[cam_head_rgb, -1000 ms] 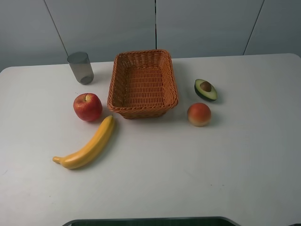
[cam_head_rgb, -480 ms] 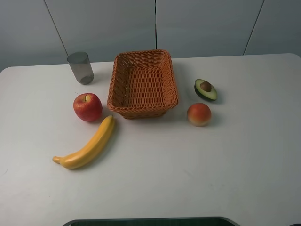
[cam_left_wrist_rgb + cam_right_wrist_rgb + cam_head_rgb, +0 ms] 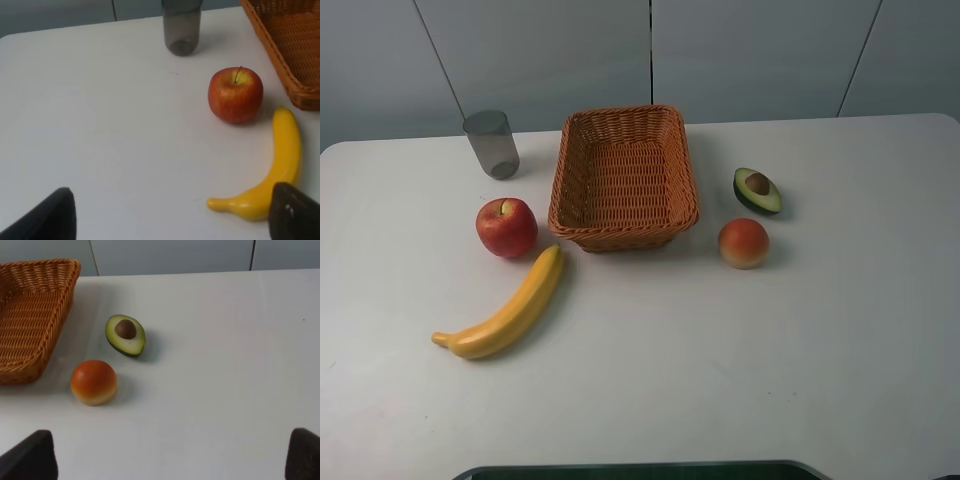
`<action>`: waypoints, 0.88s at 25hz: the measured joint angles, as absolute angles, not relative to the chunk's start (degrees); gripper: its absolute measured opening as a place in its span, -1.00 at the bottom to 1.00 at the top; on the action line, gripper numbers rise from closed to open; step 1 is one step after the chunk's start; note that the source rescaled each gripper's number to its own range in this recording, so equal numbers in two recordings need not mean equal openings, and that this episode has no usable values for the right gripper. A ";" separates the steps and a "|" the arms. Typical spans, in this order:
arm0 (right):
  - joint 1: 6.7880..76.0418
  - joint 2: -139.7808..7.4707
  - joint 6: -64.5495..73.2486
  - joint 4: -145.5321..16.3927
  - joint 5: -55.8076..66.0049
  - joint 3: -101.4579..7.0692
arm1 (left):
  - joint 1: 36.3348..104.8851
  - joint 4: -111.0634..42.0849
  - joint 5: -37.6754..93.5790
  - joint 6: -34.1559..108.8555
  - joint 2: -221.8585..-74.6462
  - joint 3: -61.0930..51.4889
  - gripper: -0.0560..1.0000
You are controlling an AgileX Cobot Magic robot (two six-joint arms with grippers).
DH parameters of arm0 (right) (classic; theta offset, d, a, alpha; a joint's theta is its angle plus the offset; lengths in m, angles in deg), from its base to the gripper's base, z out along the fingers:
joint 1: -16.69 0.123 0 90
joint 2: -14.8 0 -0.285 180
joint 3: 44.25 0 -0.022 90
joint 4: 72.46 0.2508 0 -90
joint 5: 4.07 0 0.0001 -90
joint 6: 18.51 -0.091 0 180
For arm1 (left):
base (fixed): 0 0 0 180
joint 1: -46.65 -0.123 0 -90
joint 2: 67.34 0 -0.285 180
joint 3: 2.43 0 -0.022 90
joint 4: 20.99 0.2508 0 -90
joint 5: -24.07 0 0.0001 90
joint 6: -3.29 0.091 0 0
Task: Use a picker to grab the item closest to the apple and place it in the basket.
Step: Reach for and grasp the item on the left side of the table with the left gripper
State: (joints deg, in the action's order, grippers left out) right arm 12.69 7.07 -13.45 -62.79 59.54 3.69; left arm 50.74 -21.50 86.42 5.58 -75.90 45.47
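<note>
Lying just beside apple [image 3: 506, 227]: curved, smooth yellow banana [image 3: 507, 308]; left claw [image 3: 167, 220], right claw [image 3: 166, 457] spread, empty

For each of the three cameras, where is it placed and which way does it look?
Exterior high: above the table's near side, looking down at basket, apple, banana, cup, avocado and orange-red fruit; no arm shows.
Left wrist: low, facing apple, banana and cup; the open left gripper shows.
Right wrist: low, facing avocado and orange-red fruit; the open right gripper shows.
Shared: both wrist views catch the basket.
</note>
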 joint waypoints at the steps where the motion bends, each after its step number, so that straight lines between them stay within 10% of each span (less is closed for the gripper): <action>1: 12.69 7.07 -13.45 -62.79 59.54 3.69 | 50.74 -22.39 86.42 7.18 -76.97 45.47 0.97; 22: 12.69 7.07 -13.45 -62.79 59.54 3.69 | 56.95 -40.27 72.41 25.53 -137.89 34.89 0.97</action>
State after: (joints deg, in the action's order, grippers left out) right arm 12.69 7.07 -13.45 -62.79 59.54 3.69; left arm 56.95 -40.27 72.41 25.53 -137.89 34.89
